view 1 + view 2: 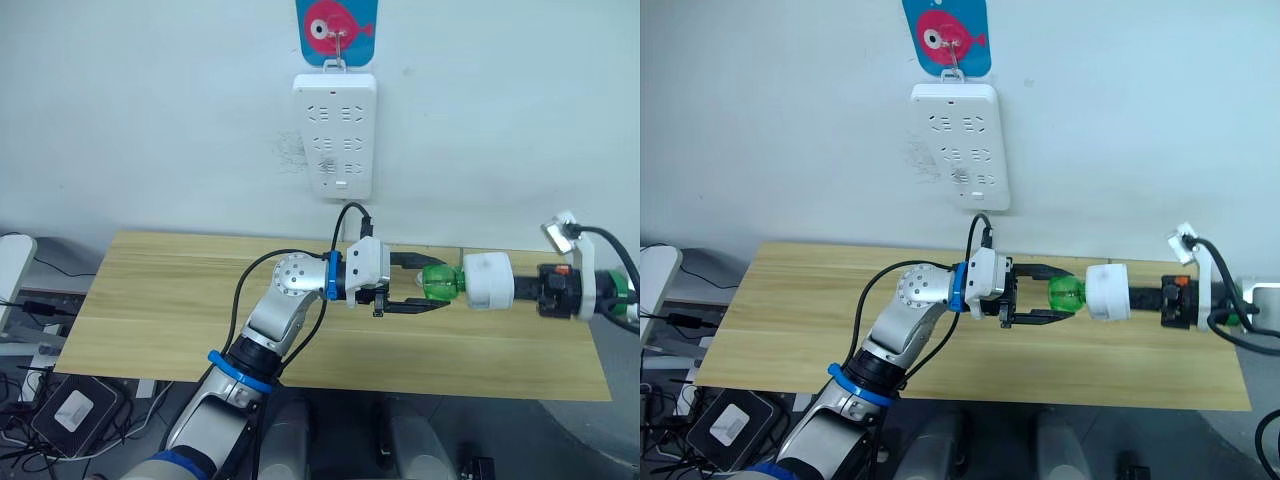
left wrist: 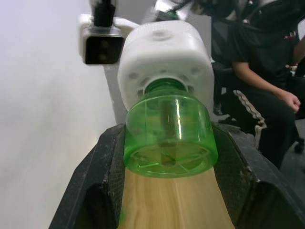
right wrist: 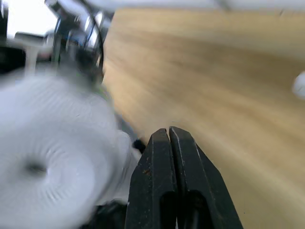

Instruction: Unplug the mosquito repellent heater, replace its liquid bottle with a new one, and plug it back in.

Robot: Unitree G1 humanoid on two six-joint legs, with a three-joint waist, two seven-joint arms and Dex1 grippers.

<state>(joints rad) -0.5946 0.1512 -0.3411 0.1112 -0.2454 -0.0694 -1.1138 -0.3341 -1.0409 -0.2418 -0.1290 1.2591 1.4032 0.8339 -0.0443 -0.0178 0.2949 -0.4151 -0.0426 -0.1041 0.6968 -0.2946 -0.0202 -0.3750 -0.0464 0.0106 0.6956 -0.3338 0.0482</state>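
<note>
The heater (image 1: 488, 281) hangs over a wooden tabletop (image 1: 180, 320), below a wall power strip (image 1: 334, 134). Left jaws clamp its green bottle (image 1: 438, 282); right jaws, pressed together, sit beside the heater.

Left arm: silver and white, bent at the elbow, forearm reaching right across the scene's middle; left gripper (image 1: 432, 285) with two black fingers (image 2: 102, 183) closed on the sides of a small translucent green round bottle (image 2: 167, 136). Right arm: enters from the far right, level, pointing left; right gripper (image 3: 169, 134) with its black fingertips pressed together.
</note>
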